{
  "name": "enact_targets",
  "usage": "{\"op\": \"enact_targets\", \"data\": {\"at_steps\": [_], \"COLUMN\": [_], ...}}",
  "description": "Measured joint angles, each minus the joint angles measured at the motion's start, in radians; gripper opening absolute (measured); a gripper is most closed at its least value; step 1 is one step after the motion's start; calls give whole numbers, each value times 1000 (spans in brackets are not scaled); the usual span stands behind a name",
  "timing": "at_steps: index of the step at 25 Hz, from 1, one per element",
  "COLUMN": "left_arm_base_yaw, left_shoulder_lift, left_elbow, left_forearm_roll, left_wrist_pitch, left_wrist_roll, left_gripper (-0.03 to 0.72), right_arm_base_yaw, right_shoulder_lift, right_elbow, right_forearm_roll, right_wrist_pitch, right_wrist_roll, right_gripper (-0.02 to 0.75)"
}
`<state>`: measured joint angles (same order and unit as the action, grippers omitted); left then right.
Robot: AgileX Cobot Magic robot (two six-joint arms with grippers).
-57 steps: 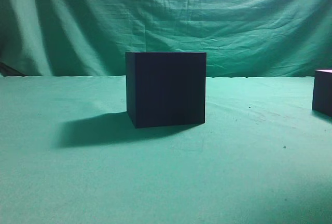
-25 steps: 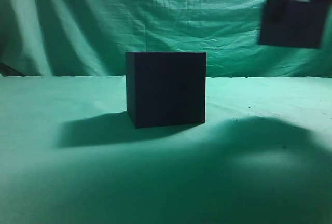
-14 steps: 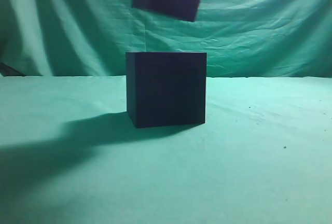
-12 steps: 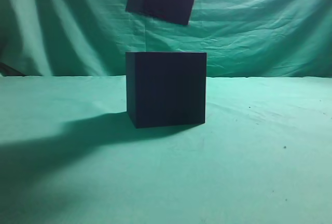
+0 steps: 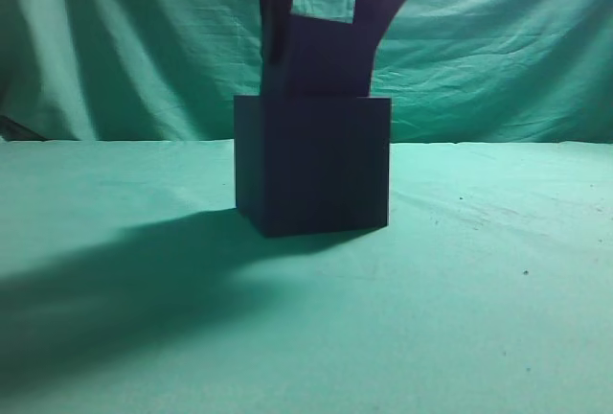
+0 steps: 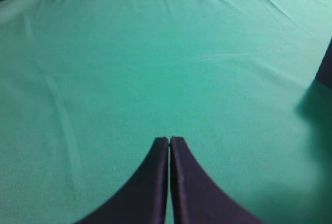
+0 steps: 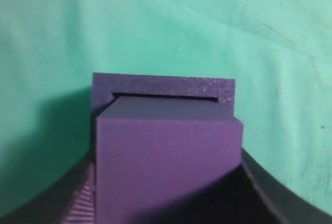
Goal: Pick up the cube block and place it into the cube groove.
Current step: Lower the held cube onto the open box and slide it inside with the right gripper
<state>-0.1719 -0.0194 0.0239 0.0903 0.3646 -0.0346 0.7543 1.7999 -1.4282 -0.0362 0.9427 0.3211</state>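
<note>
The cube groove [image 5: 311, 165], a large near-black box, stands mid-table. My right gripper [image 5: 326, 69] comes down from above and is shut on the cube block [image 5: 326, 61], whose lower end sits at the box's top. In the right wrist view the purple cube block [image 7: 168, 167] is held between the fingers [image 7: 78, 203], directly over the box's square recess, with the box rim [image 7: 163, 85] showing just beyond it. My left gripper [image 6: 169, 140] is shut and empty over bare green cloth.
Green cloth [image 5: 479, 289] covers the table, with a green backdrop behind. A dark edge, probably the big box [image 6: 327, 68], shows at the right border of the left wrist view. A broad arm shadow lies on the cloth at front left.
My right gripper carried the cube block from the right of the table to above the box, then lowered it onto the box's top. The box has shifted slightly right.
</note>
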Motion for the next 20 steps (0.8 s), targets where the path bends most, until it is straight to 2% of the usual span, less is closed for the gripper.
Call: {"op": "enact_targets", "data": {"at_steps": [15,17,20], "left_arm_base_yaw": [0,0,0], "left_shoulder_lift": [0,0,0], "left_elbow": [0,0,0], "left_forearm_roll": [0,0,0], "left_wrist_pitch": [0,0,0], "left_wrist_roll": [0,0,0], "left_gripper": [0,0,0], "right_arm_base_yaw": [0,0,0], "right_shoulder_lift": [4,4,4], "right_elbow": [0,0,-2], "right_forearm_roll": [-28,-28,-28], "right_wrist_pitch": [34,34,35], "right_wrist_roll": [-10,-17,-19], "right_gripper": [423,557,661]}}
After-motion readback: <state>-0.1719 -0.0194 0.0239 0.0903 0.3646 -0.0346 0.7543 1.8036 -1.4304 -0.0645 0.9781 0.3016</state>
